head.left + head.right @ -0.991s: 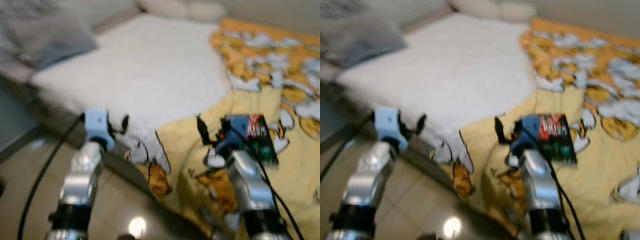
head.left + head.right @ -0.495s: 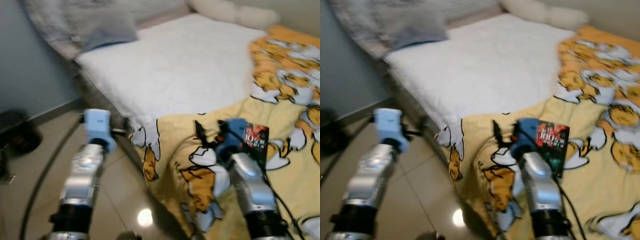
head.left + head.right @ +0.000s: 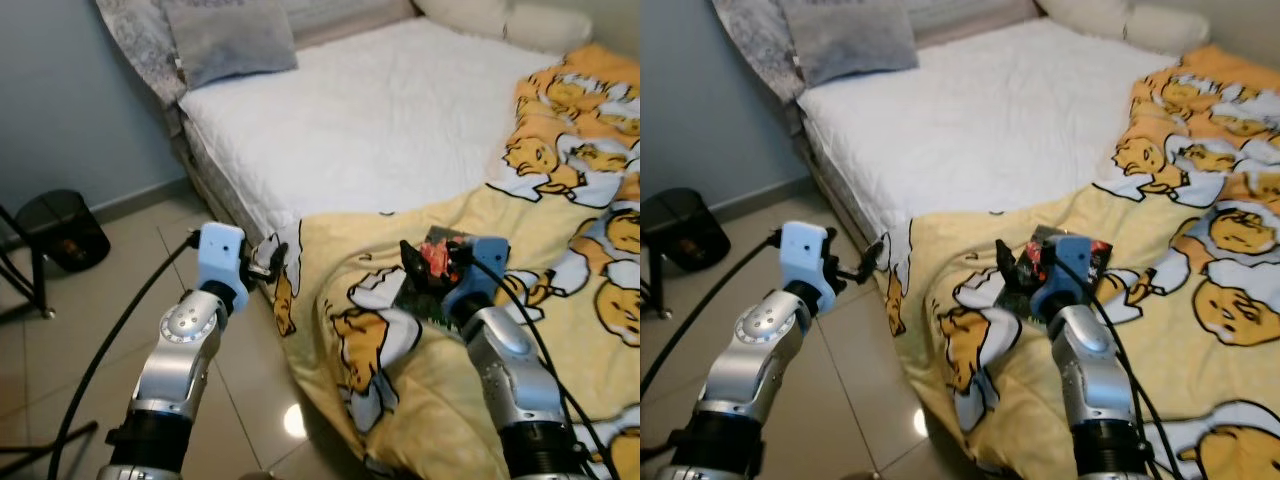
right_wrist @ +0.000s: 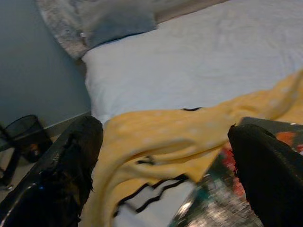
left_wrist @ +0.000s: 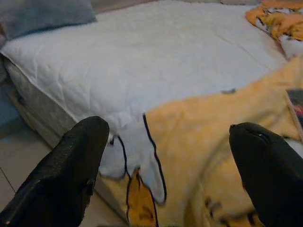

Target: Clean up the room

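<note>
Right gripper (image 3: 1012,268): jaws wide apart, holding nothing. It hangs just short of the book (image 3: 432,275), and in the wrist view the book's dark, glossy cover (image 4: 227,189) lies between and beyond the two fingers (image 4: 270,175). Whether a finger touches it cannot be told.

Left gripper (image 3: 278,262): jaws likewise wide, empty, held over the bed's near edge where the blanket (image 3: 420,380) drapes toward the floor (image 3: 90,330). The wrist view looks across the white mattress (image 5: 156,61) and the blanket's white-and-yellow corner (image 5: 142,161).

The book lies flat on the yellow cartoon blanket, near its upper fold, partly behind the right wrist. A grey pillow (image 3: 850,38) sits at the head of the bed; a black bin (image 3: 62,230) stands on the floor by the wall.

Assessment: the step in hand appears to be the approach to the book. The next move calls for the right gripper to advance and lower so one finger gets under or over the cover's edge; the soft blanket may yield and let the book slide.
</note>
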Robot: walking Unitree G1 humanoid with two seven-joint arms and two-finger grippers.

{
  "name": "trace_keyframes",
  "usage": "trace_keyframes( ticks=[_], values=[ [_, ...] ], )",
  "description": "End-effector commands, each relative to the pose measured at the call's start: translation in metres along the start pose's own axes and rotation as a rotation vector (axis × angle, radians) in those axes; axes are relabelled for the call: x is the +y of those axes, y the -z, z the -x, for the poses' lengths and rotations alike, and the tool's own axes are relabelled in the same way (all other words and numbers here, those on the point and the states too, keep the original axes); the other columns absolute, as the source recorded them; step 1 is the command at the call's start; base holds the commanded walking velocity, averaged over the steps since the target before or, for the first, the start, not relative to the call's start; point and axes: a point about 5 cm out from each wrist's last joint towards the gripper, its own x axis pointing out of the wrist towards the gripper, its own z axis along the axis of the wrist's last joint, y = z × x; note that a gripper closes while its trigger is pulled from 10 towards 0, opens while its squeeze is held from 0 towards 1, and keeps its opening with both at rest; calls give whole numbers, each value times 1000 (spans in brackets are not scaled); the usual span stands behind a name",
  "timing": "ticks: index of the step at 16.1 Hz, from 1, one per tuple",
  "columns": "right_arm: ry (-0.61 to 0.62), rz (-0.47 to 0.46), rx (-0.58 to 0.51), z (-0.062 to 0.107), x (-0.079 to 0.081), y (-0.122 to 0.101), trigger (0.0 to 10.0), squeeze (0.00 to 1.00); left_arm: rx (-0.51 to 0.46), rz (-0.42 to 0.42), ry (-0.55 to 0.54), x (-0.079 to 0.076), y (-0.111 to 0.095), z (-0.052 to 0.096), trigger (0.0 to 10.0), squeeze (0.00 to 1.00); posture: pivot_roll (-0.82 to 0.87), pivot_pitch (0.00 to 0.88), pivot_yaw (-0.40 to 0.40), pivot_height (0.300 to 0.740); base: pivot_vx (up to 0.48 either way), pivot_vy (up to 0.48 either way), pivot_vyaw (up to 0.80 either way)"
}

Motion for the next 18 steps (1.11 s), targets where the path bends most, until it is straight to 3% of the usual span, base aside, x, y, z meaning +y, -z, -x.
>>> trace_keyframes(
  ticks=[1,4,7,8,9,10,11,13,18],
  values=[
    [-34,-1,-5,-3,9,-2,10000,1000,13,-16,17,3,1,4,10000,988,9,0,48,740,0,0,0],
    [-6,23,28,-4,6,0,10000,1000,49,-45,130,-6,4,8,10000,984,11,0,47,740,0,0,0],
    [135,-15,97,-4,-12,7,10000,1000,97,-99,259,-13,9,15,10000,961,16,0,45,740,0,0,0],
    [152,-23,97,-4,-15,7,10000,1000,93,-103,256,-12,8,15,10000,902,16,0,45,740,0,0,0],
    [164,-27,98,-3,-18,6,10000,757,87,-95,237,-10,7,15,10000,827,13,0,47,740,0,0,0],
    [174,-31,105,-3,-18,6,10000,0,87,-93,236,-10,7,15,10000,639,13,0,46,740,0,0,0],
    [184,-31,111,-4,-19,6,10000,0,83,-89,231,-10,7,15,10000,322,13,0,46,740,0,0,0],
    [188,-30,117,-4,-18,7,10000,0,72,-78,205,-9,5,14,10000,8,14,0,44,740,0,0,0],
    [147,-38,81,-10,-10,0,10000,0,22,-44,108,-1,-3,6,10000,0,14,0,44,740,0,0,0]
  ],
)
